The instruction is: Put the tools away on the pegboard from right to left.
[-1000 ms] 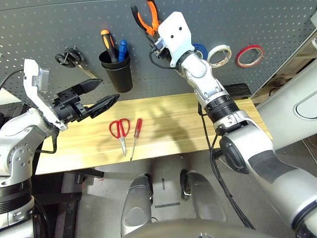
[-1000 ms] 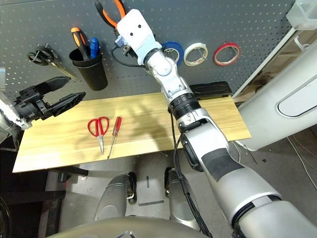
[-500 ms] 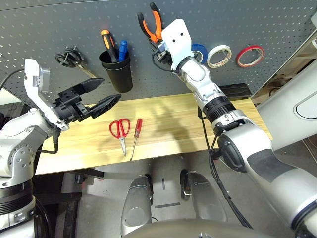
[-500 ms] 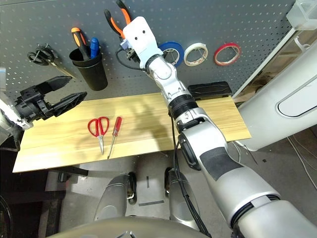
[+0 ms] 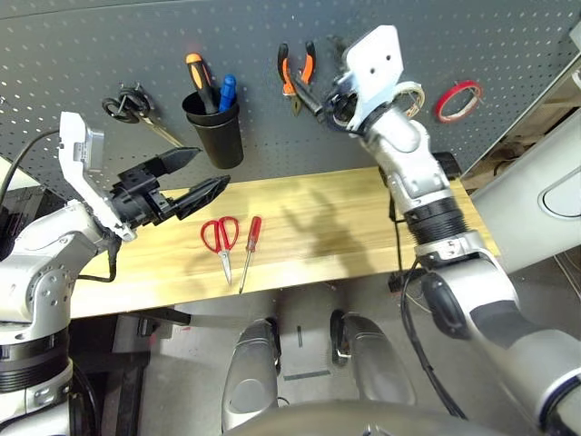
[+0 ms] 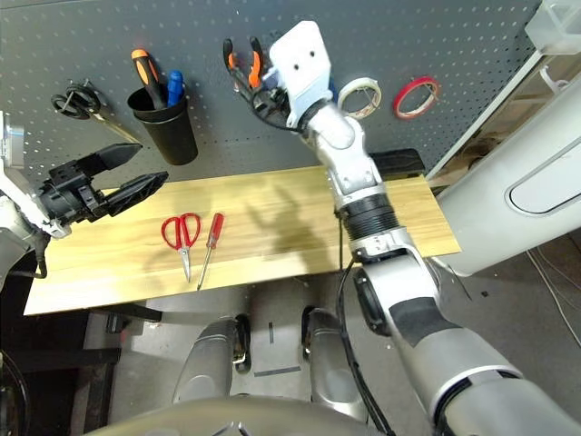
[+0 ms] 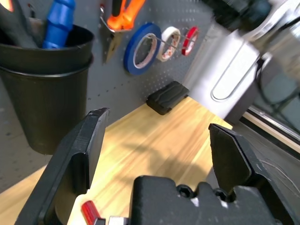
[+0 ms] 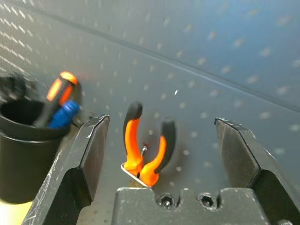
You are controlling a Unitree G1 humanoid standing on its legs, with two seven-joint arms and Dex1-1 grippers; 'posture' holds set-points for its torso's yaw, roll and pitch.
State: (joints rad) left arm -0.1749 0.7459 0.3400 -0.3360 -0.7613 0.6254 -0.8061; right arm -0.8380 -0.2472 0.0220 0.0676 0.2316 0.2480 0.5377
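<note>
The orange-and-black pliers (image 5: pixel 297 74) hang handles-up from a hook on the dark grey pegboard (image 5: pixel 109 45). My right gripper (image 5: pixel 320 91) is open just to their right, apart from them; the right wrist view frames the pliers (image 8: pixel 145 150) between its spread fingers. The red tape ring (image 5: pixel 457 100) hangs at the board's right. Red-handled scissors (image 5: pixel 221 238) and a red-handled screwdriver (image 5: pixel 250 247) lie side by side on the wooden table (image 5: pixel 327 218). My left gripper (image 5: pixel 209 169) hovers open above the table, left of the scissors.
A black cup (image 5: pixel 215 129) on the board holds an orange-black screwdriver and a blue tool. Black-handled scissors (image 5: pixel 127 104) hang at the far left. Blue tape (image 7: pixel 140 49) and white tape (image 5: pixel 410 94) hang between the pliers and the red ring. A black block (image 7: pixel 166 96) sits at the table's back right.
My right gripper has opened and let go of the pliers, which now hang on their hook, and the arm has drawn back to the right. The left gripper shifted slightly right.
</note>
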